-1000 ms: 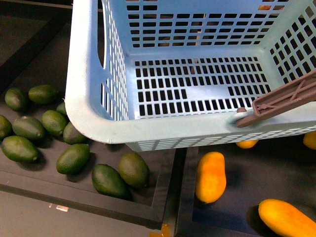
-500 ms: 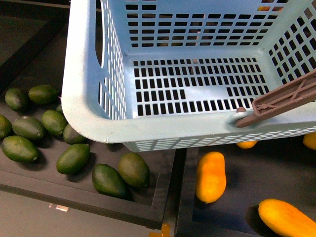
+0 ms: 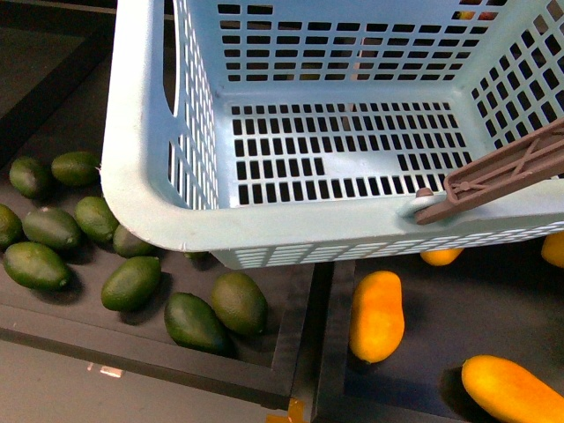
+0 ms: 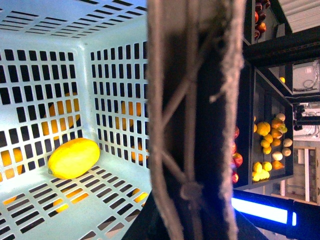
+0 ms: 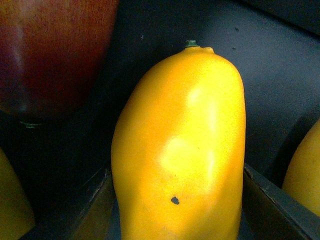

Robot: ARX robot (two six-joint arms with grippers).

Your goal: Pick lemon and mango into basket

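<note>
Front view: the basket (image 3: 132,176) fills the upper part of the picture, its brown handle (image 3: 502,172) slanting up from a white clip on the near rim. Dark green fruits (image 3: 132,282) lie in a black tray (image 3: 132,348), beside and partly under the basket's near left corner. A mango (image 3: 376,315) lies just outside the basket's near wall in a second tray. A second mango (image 3: 511,388) lies further from that wall, toward the basket's handle side. Neither arm shows here.

Left wrist view: the lemon (image 4: 74,157) rests on the basket's (image 4: 115,75) slotted floor, close to a corner where two walls meet. Orange fruit shows through the slots behind the lemon. The handle (image 4: 170,125) runs blurred and very close across the middle, with a dark bar against it. The left gripper (image 4: 200,130) is too near and unsharp, so I cannot tell how its jaws stand. Shelves of mixed fruit (image 4: 270,145) stand well beyond the basket.

Right wrist view: one mango (image 5: 180,145) fills the picture, stem end up, outside the basket on a dark surface. The right gripper (image 5: 176,175) has its jaws set wide, with one of the fingers (image 5: 92,210) at each flank of the mango. I cannot tell whether they press on it. A dark red fruit (image 5: 50,55) lies just beside the mango.
</note>
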